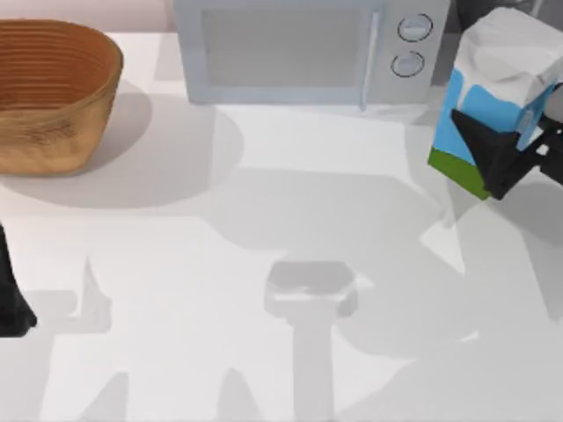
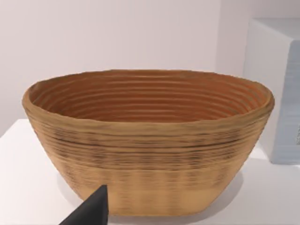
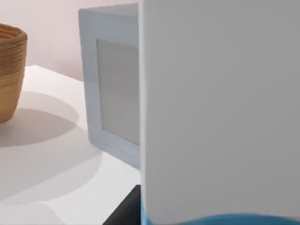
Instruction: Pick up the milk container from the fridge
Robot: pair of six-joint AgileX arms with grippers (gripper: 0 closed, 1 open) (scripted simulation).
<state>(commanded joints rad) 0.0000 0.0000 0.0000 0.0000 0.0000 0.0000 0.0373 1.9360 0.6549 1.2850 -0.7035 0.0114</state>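
The milk container (image 1: 493, 97), a gable-top carton with a white top, sky-blue sides and a green base band, hangs tilted above the table at the far right. My right gripper (image 1: 497, 151) is shut on its blue middle, black fingers on either side. In the right wrist view the carton's white side (image 3: 220, 108) stands very close, with a blue strip at its lower edge. A dark grey corner of the fridge (image 1: 468, 10) shows behind the carton. My left arm (image 1: 10, 303) is parked at the table's left edge.
A light grey microwave (image 1: 303, 48) with two round knobs stands at the back centre, just left of the carton. A woven basket (image 1: 48, 92) sits at the back left, directly ahead of the left wrist camera (image 2: 150, 140). The white table (image 1: 290, 220) spreads in front.
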